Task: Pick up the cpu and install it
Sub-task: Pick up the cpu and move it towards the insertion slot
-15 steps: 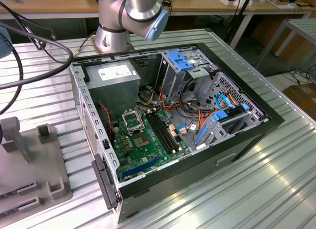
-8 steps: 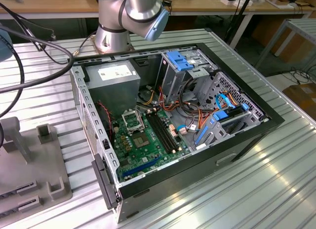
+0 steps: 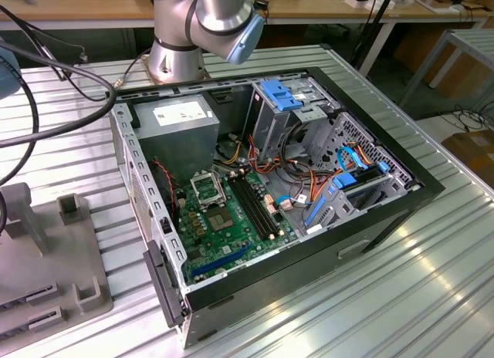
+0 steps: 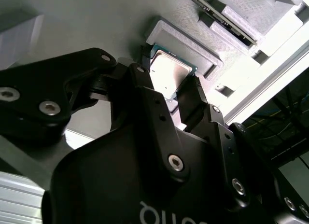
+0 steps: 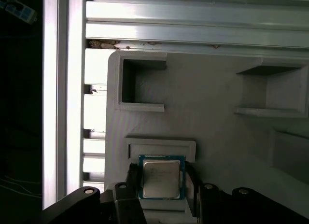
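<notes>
The cpu (image 5: 161,176), a thin square chip with a silver-grey face, sits between the two black fingers of my gripper (image 5: 162,185), right at a shallow square recess (image 5: 161,147) of a grey moulded holder (image 5: 207,103). In the second wrist view the cpu (image 4: 167,72) shows the same way, with my gripper (image 4: 166,86) shut on two opposite edges of it. Whether the chip rests in the recess or hangs just above it, I cannot tell. The silver-framed socket (image 3: 205,190) lies on the green board inside the open computer case (image 3: 370,219).
The grey holder (image 3: 54,250) lies on the ribbed metal table at the exterior view's left, beside the case. Raised blocks and pockets (image 5: 140,84) stand on it near the chip. Black cables (image 3: 46,72) cross above it. The arm's base (image 3: 177,53) stands behind the case.
</notes>
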Robot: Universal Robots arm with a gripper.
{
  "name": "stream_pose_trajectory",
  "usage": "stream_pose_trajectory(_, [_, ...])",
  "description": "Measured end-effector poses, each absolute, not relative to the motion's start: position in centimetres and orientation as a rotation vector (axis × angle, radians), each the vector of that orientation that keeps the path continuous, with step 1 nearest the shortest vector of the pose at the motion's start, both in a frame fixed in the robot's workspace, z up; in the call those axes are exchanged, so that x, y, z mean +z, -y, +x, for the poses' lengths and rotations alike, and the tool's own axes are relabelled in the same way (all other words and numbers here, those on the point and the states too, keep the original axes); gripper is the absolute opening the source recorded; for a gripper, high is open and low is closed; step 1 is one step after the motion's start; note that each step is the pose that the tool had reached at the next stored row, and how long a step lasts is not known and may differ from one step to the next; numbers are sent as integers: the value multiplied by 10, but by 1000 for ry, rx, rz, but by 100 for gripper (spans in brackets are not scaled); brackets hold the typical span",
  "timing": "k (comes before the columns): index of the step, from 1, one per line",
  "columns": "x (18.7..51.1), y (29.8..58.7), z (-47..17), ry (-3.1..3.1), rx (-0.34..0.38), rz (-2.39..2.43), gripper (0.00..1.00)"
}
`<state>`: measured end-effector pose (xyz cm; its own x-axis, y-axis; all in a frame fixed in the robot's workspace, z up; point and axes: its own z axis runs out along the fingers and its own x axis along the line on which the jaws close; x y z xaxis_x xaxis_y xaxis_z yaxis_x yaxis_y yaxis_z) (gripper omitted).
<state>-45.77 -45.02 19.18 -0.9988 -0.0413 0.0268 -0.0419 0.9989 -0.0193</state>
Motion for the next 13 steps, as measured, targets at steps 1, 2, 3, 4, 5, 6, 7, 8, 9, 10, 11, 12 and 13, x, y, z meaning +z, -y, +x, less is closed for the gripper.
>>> stream_pose_trajectory(1, [192, 450, -457, 3114, 31, 65, 49])
stream_pose_trajectory(2, [193, 450, -457, 3115, 31, 64, 47])
stream_pose_trajectory(3, [194, 450, -457, 3114, 31, 64, 47])
stream_pose_trajectory(4, [195, 450, -457, 3114, 31, 64, 47])
stream_pose_trajectory(5, [197, 450, -457, 3114, 31, 64, 47])
stream_pose_trajectory(6, [198, 450, -457, 3114, 31, 64, 47])
stream_pose_trajectory(7, [200, 450, -457, 3114, 31, 64, 47])
stream_pose_trajectory(8, [201, 450, -457, 3114, 31, 64, 47])
stream_pose_trajectory(9, [202, 450, -457, 3114, 31, 64, 47])
stream_pose_trajectory(10, [203, 450, -457, 3114, 31, 64, 47])
stream_pose_trajectory(11, [205, 450, -457, 3114, 31, 64, 47])
stream_pose_trajectory(12, [207, 450, -457, 3114, 31, 64, 47])
stream_pose_trajectory(13, [208, 450, -457, 3114, 31, 64, 47])
